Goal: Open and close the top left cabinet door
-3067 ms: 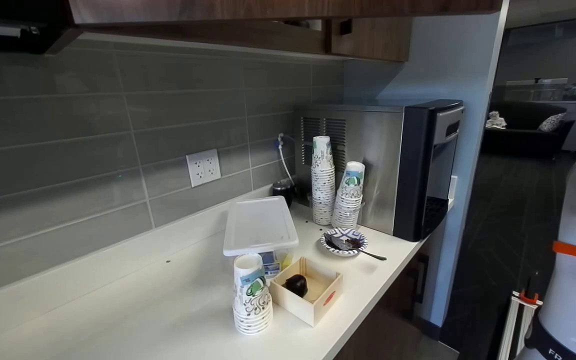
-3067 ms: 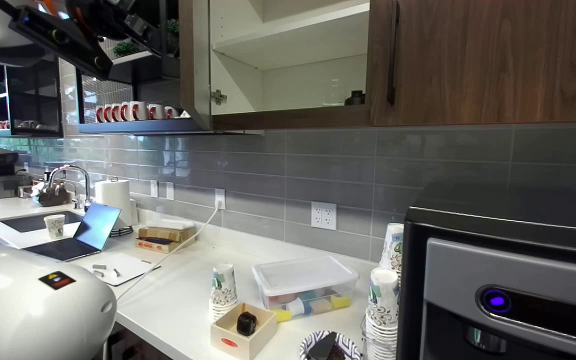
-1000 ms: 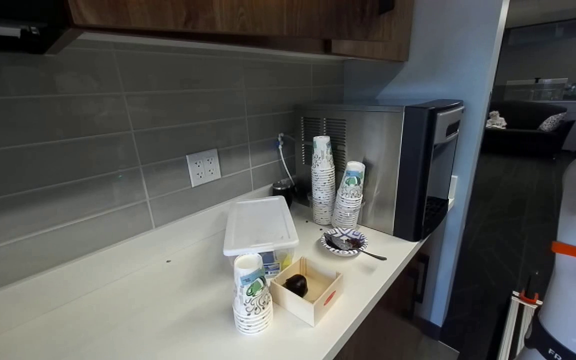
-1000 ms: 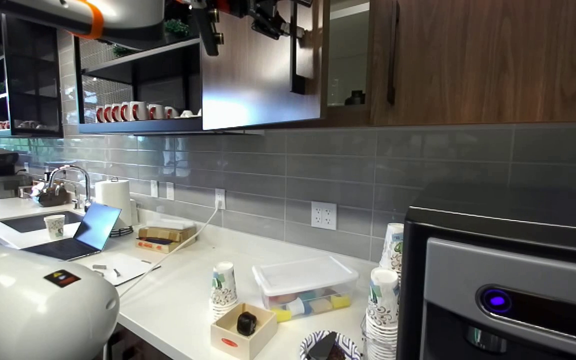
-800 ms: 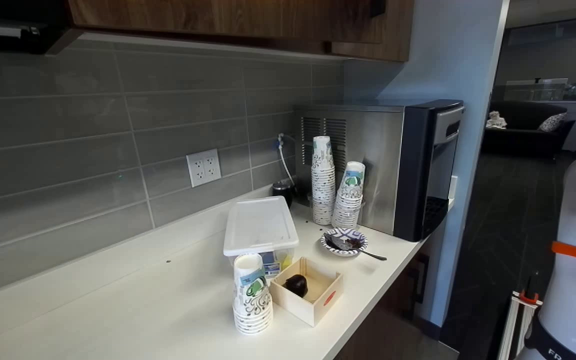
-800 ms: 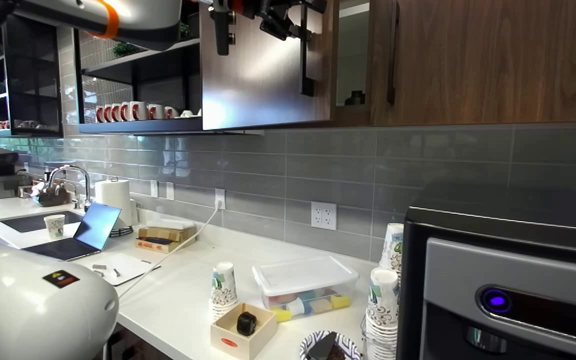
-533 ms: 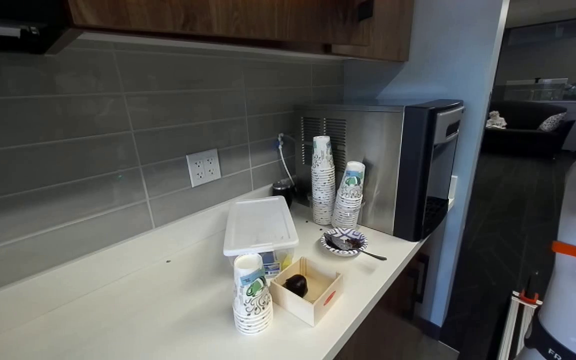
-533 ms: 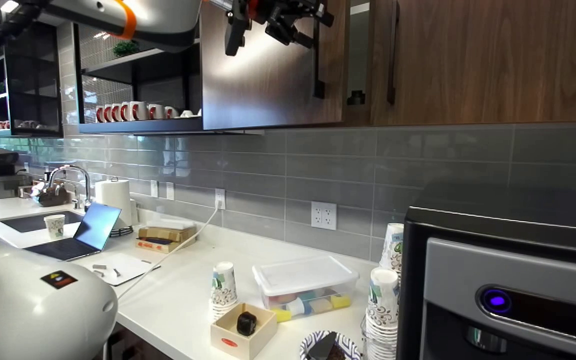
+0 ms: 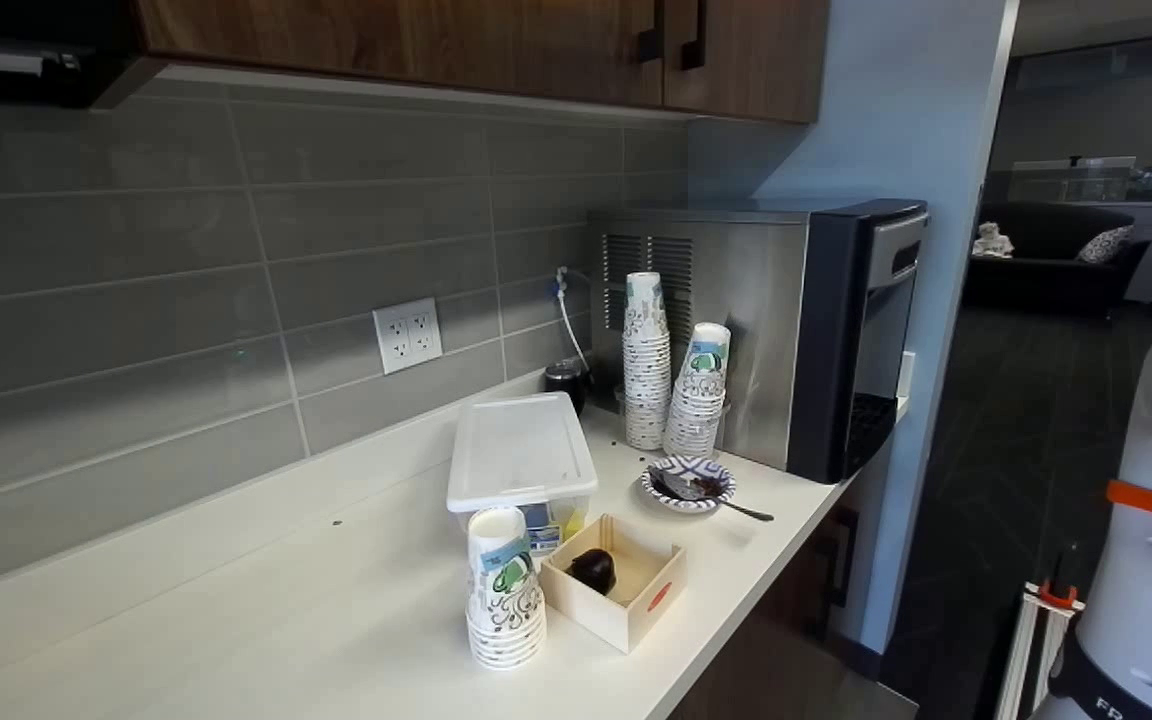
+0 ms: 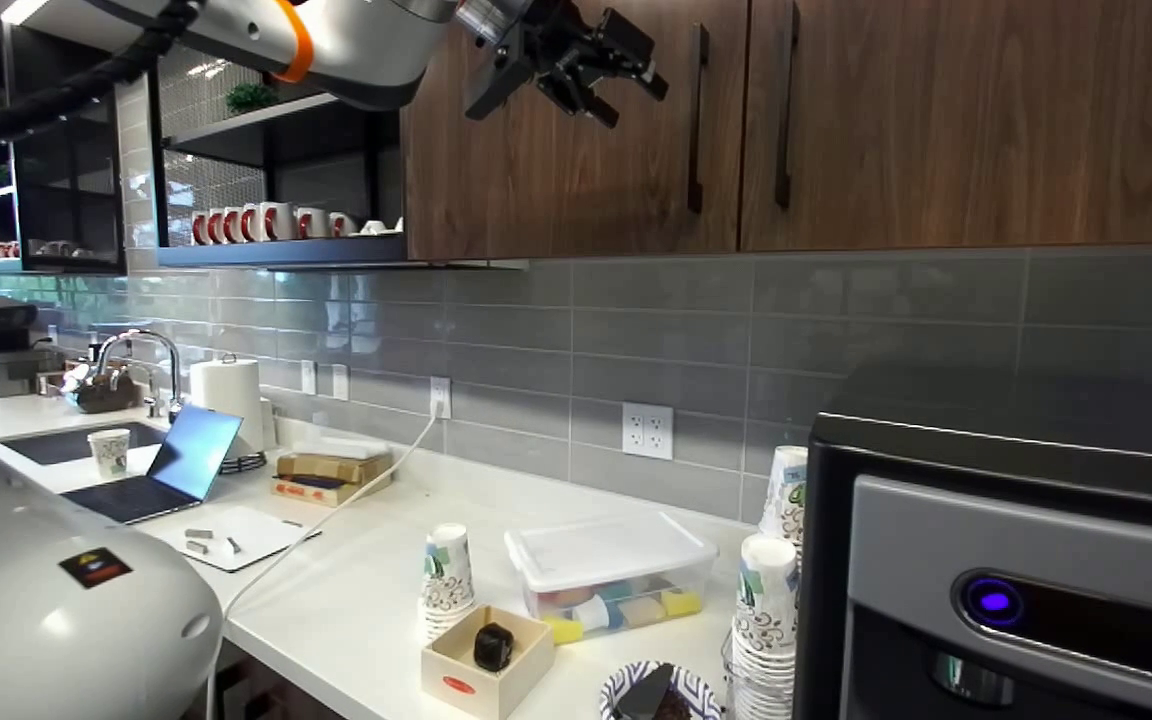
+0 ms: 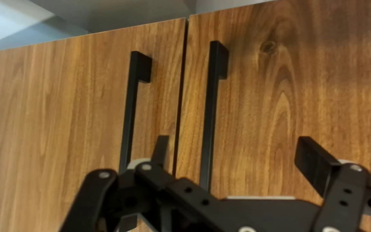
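Before the top left cabinet door, the gripper is released: its two fingers stand spread apart. In an exterior view it is located left of the dark bar handle, which is mounted by the door's right edge. Contact between fingers and door cannot be determined. The door is positioned left of the right-hand door and lies flush with it.

In the earliest frame the door stood wide open with the white interior exposed; half a second ago a slim gap remained at its right edge; it is now closed. The gripper has shifted right over the same interval.

The robot arm crosses in front of the shelf unit at left, masking part of it; mugs stand in a row on its lower level. On the counter, a stack of paper cups stands just left of the wooden box. At far right, a tall cup stack and a lower cup stack stand beside the metal-sided machine.

The wooden box holds one dark object. On its far side, the lidded plastic bin holds coloured items. To the right, the patterned bowl contains dark residue and a utensil.
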